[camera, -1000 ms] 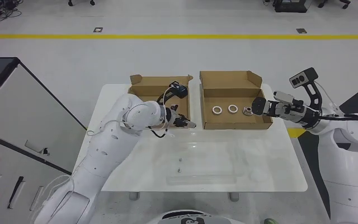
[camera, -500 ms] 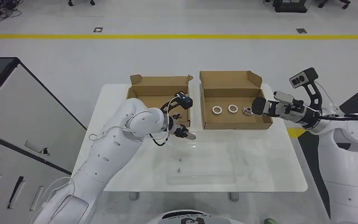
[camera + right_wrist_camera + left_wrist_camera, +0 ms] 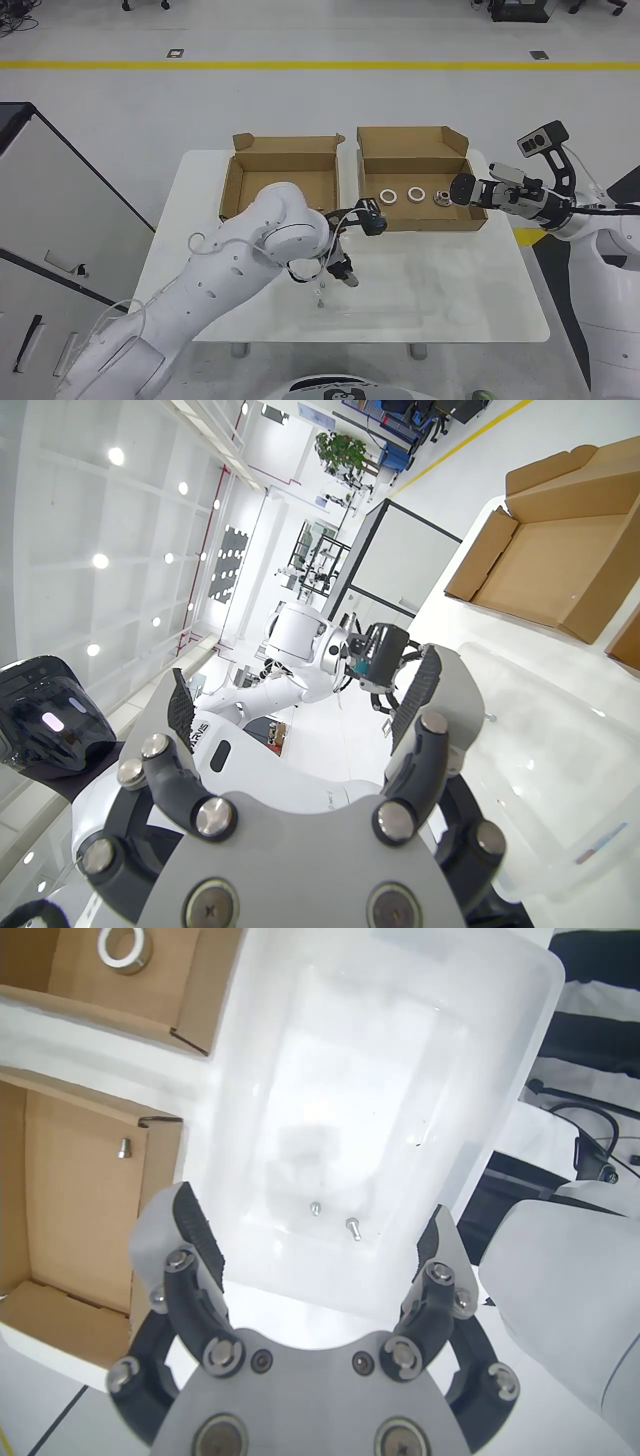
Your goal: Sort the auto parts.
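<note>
Two small silver bolts (image 3: 315,1209) (image 3: 353,1228) lie in a clear plastic bin (image 3: 500,1078) at the table's front middle. My left gripper (image 3: 314,1223) hangs open and empty just above them; from above it sits over the bin's left part (image 3: 344,274). Another bolt (image 3: 123,1147) lies in the left cardboard box (image 3: 280,185). Three ring parts (image 3: 414,194) rest in the right cardboard box (image 3: 415,150). My right gripper (image 3: 305,695) is open and empty, held at that box's right edge (image 3: 461,190).
The white table (image 3: 480,290) has free room right of the bin and along its left side. A grey cabinet (image 3: 60,220) stands off the table's left edge. From the right wrist, the bin (image 3: 550,750) and the left box (image 3: 550,550) lie ahead.
My left arm has swung from the left box's front right corner forward and to the right, ending over the clear bin. The right arm has kept still.
</note>
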`<move>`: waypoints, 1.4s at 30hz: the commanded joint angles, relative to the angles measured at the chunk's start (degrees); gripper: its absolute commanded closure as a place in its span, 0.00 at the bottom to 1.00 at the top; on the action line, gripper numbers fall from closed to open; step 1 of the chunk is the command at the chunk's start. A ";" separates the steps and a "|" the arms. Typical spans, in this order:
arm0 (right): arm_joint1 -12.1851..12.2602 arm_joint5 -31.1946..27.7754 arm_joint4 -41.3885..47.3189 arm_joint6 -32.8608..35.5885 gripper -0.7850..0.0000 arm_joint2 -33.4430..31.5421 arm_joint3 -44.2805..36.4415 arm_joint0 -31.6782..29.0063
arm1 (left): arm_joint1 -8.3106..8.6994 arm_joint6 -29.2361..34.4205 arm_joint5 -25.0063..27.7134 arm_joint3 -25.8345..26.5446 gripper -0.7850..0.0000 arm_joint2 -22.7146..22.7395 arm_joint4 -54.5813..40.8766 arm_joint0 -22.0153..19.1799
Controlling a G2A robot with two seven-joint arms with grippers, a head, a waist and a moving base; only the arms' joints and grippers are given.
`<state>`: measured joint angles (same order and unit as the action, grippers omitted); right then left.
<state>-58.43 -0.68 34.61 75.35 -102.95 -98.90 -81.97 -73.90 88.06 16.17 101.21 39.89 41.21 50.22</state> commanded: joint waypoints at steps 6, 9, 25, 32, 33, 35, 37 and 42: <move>0.00 0.00 0.00 0.00 0.00 0.00 0.00 0.00 | -0.29 -0.06 -3.12 -5.08 0.00 -5.39 -0.13 -5.00; 0.00 0.00 0.00 0.00 0.00 0.00 0.00 0.00 | -0.29 -0.06 -3.12 -5.08 0.00 -5.39 -0.13 -5.00; 0.00 0.00 0.00 0.00 0.00 0.00 0.00 0.00 | 2.25 -2.54 2.60 -4.72 0.00 -16.30 -3.57 -11.35; 0.00 0.00 0.00 0.00 0.00 0.00 0.00 0.00 | 3.81 -3.32 3.38 -4.28 0.00 -18.81 -3.70 -14.11; 0.00 0.00 0.00 0.00 0.00 0.00 0.00 0.00 | 3.81 -3.32 3.38 -4.28 0.00 -18.81 -3.70 -14.11; 0.00 0.00 0.00 0.00 0.00 0.00 0.00 0.00 | 3.81 -3.32 3.38 -4.28 0.00 -18.81 -3.70 -14.11; 0.00 0.00 0.00 0.00 0.00 0.00 0.00 0.00 | 3.81 -3.32 3.38 -4.28 0.00 -18.81 -3.70 -14.11; 0.00 0.00 0.00 0.00 0.00 0.00 0.00 0.00 | 3.98 -5.00 5.06 -4.16 0.00 -21.94 -2.03 -14.24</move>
<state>-58.43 -0.68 34.61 75.35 -102.95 -98.90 -81.97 -69.97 83.10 21.19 96.93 18.87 39.04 36.36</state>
